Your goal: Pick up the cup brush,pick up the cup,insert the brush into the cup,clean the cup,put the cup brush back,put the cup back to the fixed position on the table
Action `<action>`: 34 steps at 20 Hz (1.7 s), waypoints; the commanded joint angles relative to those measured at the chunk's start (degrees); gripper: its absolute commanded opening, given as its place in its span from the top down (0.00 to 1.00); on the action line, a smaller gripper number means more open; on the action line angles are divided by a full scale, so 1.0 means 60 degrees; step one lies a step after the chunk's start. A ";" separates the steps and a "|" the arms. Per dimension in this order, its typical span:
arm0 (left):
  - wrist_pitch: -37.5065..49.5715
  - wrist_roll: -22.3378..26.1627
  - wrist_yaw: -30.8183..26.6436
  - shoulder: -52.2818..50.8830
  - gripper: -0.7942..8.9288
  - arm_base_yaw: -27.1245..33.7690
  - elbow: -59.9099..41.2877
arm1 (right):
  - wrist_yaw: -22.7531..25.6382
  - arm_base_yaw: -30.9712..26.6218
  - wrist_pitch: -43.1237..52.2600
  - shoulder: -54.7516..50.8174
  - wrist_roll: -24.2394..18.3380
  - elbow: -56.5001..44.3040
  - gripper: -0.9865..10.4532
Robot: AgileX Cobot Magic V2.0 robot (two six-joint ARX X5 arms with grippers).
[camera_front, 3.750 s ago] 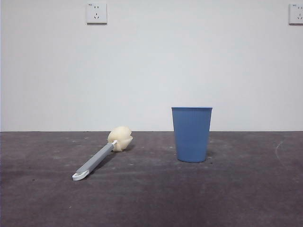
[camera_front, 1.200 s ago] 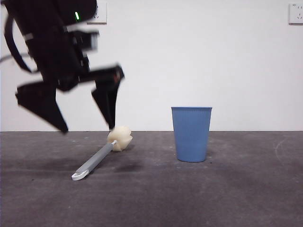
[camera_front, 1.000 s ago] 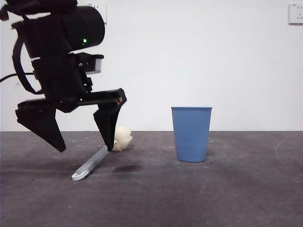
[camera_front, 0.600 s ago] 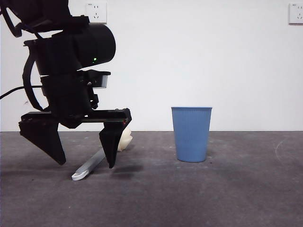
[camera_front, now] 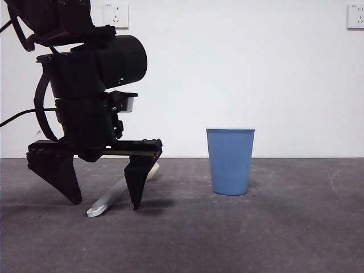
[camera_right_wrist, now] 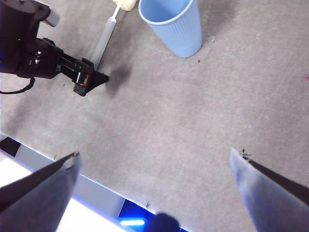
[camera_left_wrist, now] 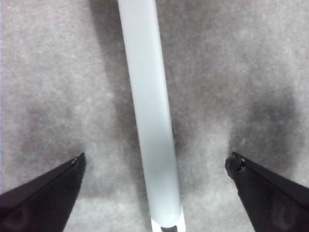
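Across the dark grey surface (camera_front: 256,239), matte and scuffed with faint pale marks, the task's two things are sitting apart. Toward the left side of the front view the cup brush (camera_front: 114,196) is lying flat, its grey handle running back at a slant from the white looped tip nearest the camera; the cream sponge head is mostly hiding behind a black jaw. The left claw (camera_front: 105,202) is hanging low over that handle with its jaws spread wide, one tip on either side of the brush and neither touching it. The left wrist view is showing the same thing from above: the pale handle (camera_left_wrist: 149,121) is running between the two black tips with bare surface on both sides.

The cup (camera_front: 230,161) is standing upright and free, well to the right of the brush, open mouth up.

The right claw (camera_right_wrist: 154,159) is waiting high above the surface, jaws apart and gripping nothing, looking down on the cup (camera_right_wrist: 174,26) and the brush handle (camera_right_wrist: 104,41).

Behind the surface a plain white wall (camera_front: 239,74) is rising, carrying a white socket (camera_front: 116,15) at upper left and another socket (camera_front: 355,16) at the upper right edge.
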 commanded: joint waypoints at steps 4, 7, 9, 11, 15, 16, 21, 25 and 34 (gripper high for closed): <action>0.0047 -0.0164 0.0230 0.0153 0.77 -0.0073 -0.0058 | -0.0007 0.0018 0.0062 0.0004 0.0069 0.0022 0.37; -0.0080 -0.0168 0.0255 0.0153 0.80 -0.0073 -0.0058 | -0.0011 0.0018 0.0062 0.0004 0.0069 0.0022 0.37; -0.0146 -0.0168 0.0262 0.0149 0.80 -0.0073 -0.0058 | -0.0011 0.0018 0.0062 0.0004 0.0069 0.0022 0.37; -0.0244 -0.0164 0.0259 0.0149 0.84 -0.0073 -0.0058 | -0.0011 0.0018 0.0058 0.0000 0.0069 0.0022 0.37; -0.0426 -0.0128 0.0244 0.0146 0.93 -0.0073 -0.0058 | -0.0011 0.0018 0.0055 0.0000 0.0069 0.0022 0.37; -0.0503 -0.0124 0.0240 0.0127 0.93 -0.0069 -0.0055 | -0.0011 0.0018 0.0055 0.0000 0.0069 0.0022 0.37; -0.0561 -0.0095 0.0226 -0.0182 0.93 -0.0055 -0.0055 | -0.0015 0.0018 0.0055 0.0004 0.0138 0.0022 0.37; -0.0619 -0.0095 0.0226 -0.0390 0.93 -0.0055 -0.0055 | -0.0015 0.0018 0.0047 0.0004 0.0226 0.0022 0.37; -0.1275 0.1020 0.0284 -0.1636 0.93 -0.0055 -0.0055 | -0.0696 0.0164 0.0652 0.0342 0.0240 0.0000 0.37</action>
